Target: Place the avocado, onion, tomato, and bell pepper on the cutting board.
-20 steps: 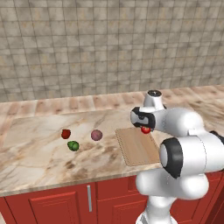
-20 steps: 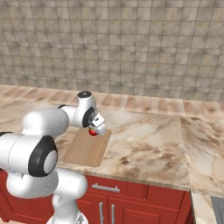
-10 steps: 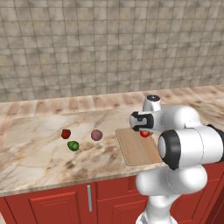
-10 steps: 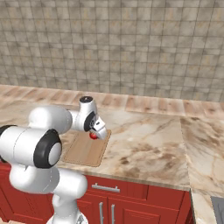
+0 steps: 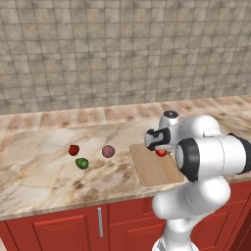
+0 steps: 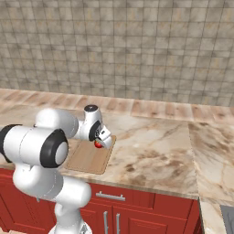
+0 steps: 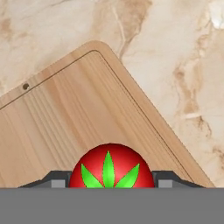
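The tomato (image 7: 110, 166) sat clamped in the jaws of the gripper (image 5: 161, 151), low over the cutting board (image 5: 154, 164) near its back edge. A good release would mean lowering until it touched wood, then opening gently so it would not roll onto the bench (image 5: 44, 171).

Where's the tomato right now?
The tomato is gripped in the tool, above the cutting board's far right part in the left base view.
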You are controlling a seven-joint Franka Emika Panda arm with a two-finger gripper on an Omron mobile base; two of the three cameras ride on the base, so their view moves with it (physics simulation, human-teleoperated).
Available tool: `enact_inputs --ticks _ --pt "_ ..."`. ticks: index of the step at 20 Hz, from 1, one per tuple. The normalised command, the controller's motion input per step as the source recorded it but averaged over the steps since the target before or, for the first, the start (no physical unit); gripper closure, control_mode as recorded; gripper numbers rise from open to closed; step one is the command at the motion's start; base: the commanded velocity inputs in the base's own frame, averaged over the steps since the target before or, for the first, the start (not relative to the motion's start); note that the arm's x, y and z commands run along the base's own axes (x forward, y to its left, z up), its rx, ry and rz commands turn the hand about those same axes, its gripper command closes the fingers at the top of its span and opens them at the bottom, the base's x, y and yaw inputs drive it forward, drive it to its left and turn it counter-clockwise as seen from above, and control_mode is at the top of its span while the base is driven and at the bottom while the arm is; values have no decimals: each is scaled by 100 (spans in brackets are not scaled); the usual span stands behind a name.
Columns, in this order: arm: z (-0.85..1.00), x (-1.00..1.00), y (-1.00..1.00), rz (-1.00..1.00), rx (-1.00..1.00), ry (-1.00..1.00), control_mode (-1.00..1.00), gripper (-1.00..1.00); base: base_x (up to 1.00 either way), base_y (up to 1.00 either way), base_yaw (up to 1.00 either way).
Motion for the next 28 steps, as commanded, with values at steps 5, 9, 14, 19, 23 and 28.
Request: enact_inputs --ticks 5,9,14,19,23,28 --pt "0 5 -3 0 1 0 -100 -100 0 0 0" --pt "7 0 -8 0 1 0 -100 -100 0 0 0" --pt "16 0 -7 0 0 0 -100 -100 0 0 0" --pt "47 1 12 0 0 0 -100 -100 0 0 0" --pt "72 0 29 0 0 0 -100 -100 0 0 0" --pt "47 12 62 0 0 0 -100 -100 0 0 0"
